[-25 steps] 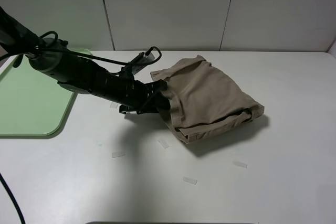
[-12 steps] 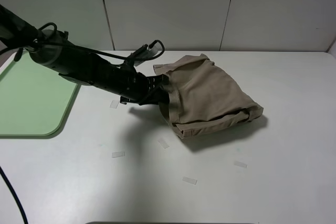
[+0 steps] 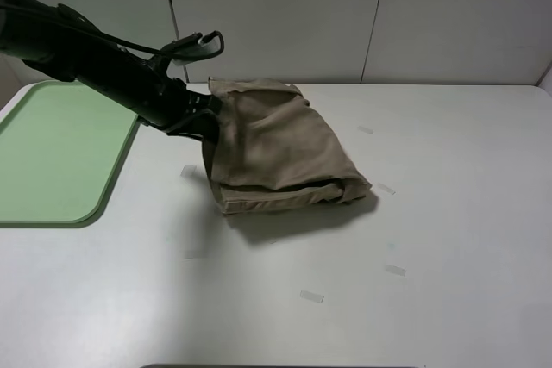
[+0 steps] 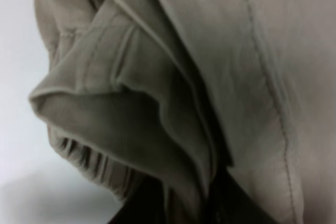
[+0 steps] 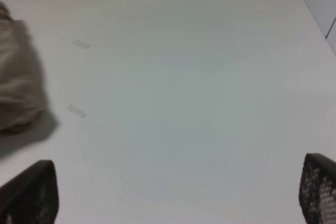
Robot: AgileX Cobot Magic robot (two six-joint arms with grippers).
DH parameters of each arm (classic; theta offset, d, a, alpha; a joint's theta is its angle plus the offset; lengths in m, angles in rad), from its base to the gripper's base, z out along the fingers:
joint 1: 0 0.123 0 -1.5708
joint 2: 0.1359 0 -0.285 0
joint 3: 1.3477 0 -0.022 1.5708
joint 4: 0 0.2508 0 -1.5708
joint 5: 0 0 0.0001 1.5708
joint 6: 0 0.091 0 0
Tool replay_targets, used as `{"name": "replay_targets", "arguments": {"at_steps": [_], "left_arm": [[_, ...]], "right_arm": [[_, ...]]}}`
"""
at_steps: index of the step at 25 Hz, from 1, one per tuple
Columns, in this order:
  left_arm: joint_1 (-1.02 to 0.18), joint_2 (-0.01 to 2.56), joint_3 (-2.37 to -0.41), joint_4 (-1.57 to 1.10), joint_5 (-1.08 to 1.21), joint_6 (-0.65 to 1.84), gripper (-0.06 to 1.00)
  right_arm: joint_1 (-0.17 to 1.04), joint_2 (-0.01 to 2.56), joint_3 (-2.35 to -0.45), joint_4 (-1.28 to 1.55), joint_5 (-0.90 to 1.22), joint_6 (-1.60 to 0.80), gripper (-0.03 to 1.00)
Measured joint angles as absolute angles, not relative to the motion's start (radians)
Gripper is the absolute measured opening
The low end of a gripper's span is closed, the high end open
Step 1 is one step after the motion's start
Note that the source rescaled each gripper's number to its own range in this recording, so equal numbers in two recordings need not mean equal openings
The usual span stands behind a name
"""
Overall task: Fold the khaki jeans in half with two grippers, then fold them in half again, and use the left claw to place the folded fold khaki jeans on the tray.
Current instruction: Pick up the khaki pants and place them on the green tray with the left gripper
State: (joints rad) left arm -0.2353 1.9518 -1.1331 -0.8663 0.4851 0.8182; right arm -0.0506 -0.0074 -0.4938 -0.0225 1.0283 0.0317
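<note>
Khaki jeans point(image 3: 285, 148), left claw point(image 3: 207, 118) outstretched, jaws clamping edge

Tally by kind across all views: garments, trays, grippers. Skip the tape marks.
Garments: 1, the khaki jeans
Trays: 1, the pale-green tray
Grippers: 2, the left gripper and the right gripper
Total: 4
</note>
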Motion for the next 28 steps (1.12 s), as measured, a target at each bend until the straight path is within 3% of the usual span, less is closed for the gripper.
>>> {"name": "replay_targets", "arguments": {"at_steps": [15,28], "left_arm": [[0.014,1.881,-1.244,-0.156,0.688,0.372,0.00],[0.054,1.880,-1.249,-0.141,0.663,0.386,0.00]], "right_arm": [[-0.051,-0.007,-0.494,-0.023,1.028,0.032,1.00],[-0.051,-0.007,-0.494,-0.023,1.028,0.032,1.00]]}}
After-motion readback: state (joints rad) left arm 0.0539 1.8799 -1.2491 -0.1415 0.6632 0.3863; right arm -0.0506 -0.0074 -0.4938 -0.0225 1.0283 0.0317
